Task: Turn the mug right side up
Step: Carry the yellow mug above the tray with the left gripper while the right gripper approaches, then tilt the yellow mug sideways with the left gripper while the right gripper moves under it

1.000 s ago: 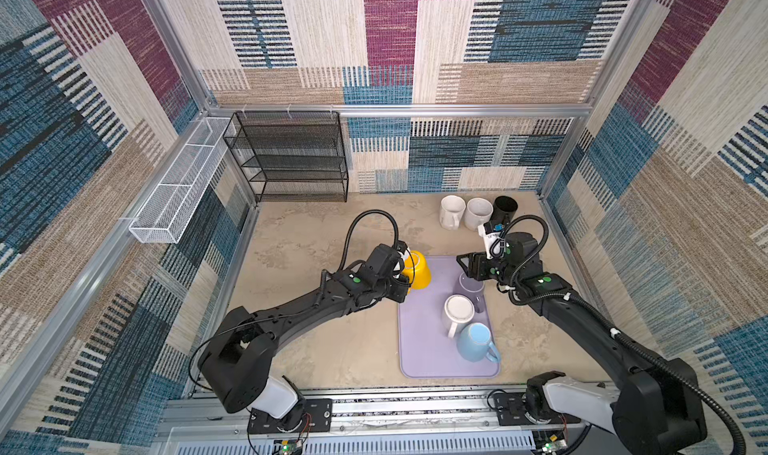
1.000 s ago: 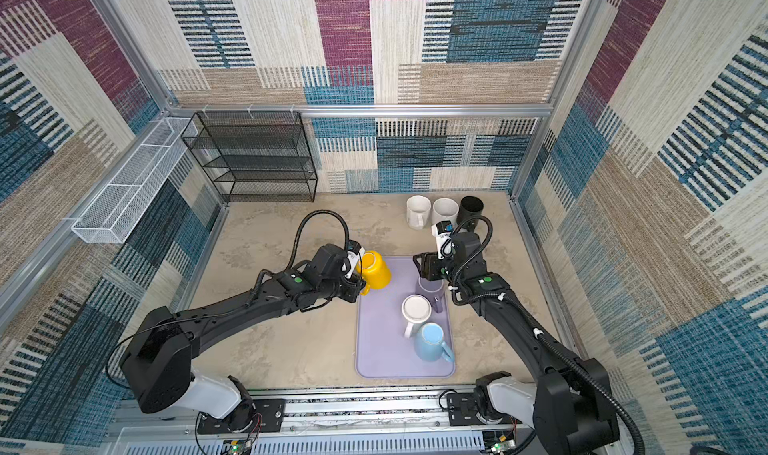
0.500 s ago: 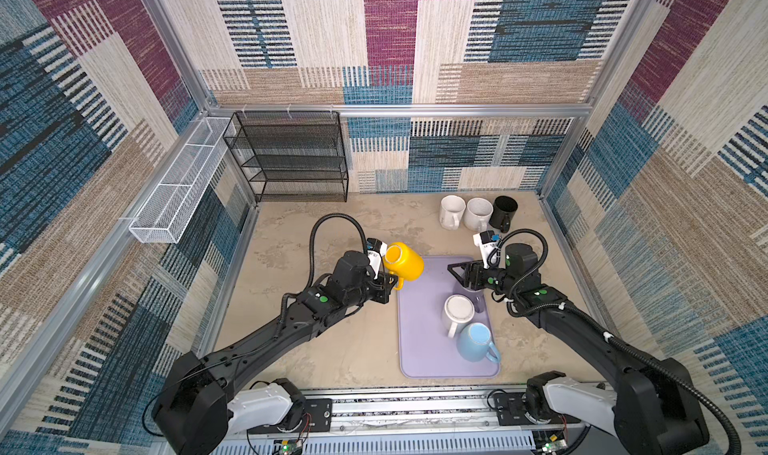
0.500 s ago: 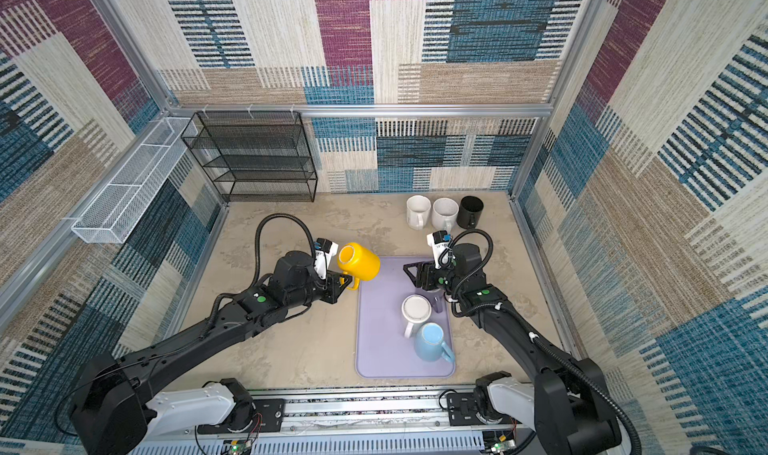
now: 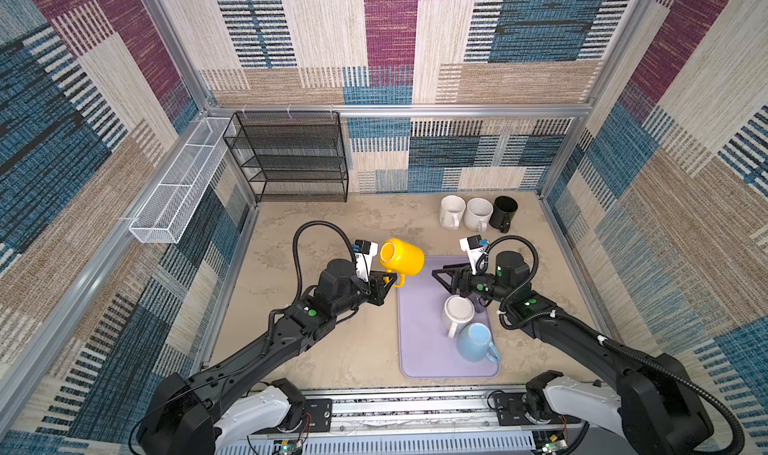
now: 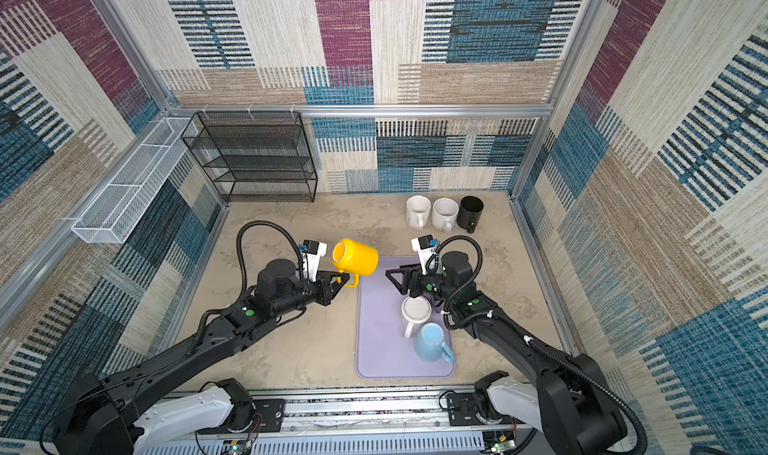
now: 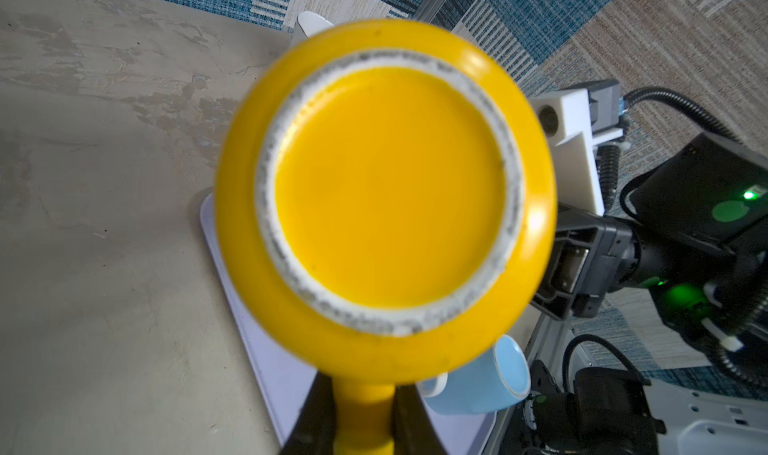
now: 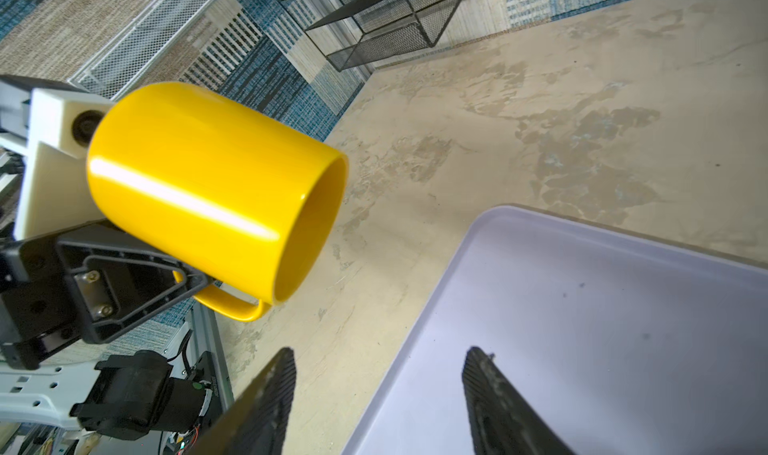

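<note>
Over the far left corner of the flat lilac plastic tray (image 5: 419, 349), in mid-air, holds the glossy yellow ceramic mug (image 5: 401, 258) tipped onto its side, clear of the mottled beige tabletop (image 5: 374, 216). Grips it by the handle loop alone with the left gripper (image 5: 386, 281) — jaws pressed shut on the loop, plain in the left wrist view. Presents the mug's base, ringed in unglazed white, squarely to that camera, and the open mouth toward the right arm. Holds the right gripper (image 5: 442, 281) above the tray's far end, pointed at the mug but apart from it — fingers (image 8: 270, 394) spread fairly wide, nothing between them. Has, on the tray's near half, a white ceramic mug (image 5: 457, 313) and a pale blue ceramic mug (image 5: 476, 343) side by side. By the back wall, a row of three more mugs (image 5: 478, 215).
</note>
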Motion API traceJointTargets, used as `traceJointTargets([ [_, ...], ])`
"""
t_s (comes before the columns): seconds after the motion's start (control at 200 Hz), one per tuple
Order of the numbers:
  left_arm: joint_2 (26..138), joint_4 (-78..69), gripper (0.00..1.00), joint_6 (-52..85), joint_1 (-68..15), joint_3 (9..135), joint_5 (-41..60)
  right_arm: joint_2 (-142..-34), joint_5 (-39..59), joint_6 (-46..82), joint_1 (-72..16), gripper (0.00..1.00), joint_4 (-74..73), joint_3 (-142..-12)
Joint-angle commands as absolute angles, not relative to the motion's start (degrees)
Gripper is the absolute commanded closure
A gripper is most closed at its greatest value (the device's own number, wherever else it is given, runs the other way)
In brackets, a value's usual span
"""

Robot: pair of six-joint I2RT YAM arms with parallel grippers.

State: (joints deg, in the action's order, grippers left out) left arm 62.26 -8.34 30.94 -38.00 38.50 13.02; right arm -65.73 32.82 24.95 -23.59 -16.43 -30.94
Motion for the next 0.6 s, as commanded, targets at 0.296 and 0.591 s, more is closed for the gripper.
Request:
traceJointTargets([
  [0.296,62.1,-28.2,1.00,34.6,-37.5,34.8,17.1,-67.1,36.1,30.8,-26.6,0.32,-29.7,-28.8],
  [0.591,63.5,-39.4,1.00,37.4,-37.3,31.8,19.4,-68.3,36.6,33.8,-28.6,0.32,-35.7,-27.9],
])
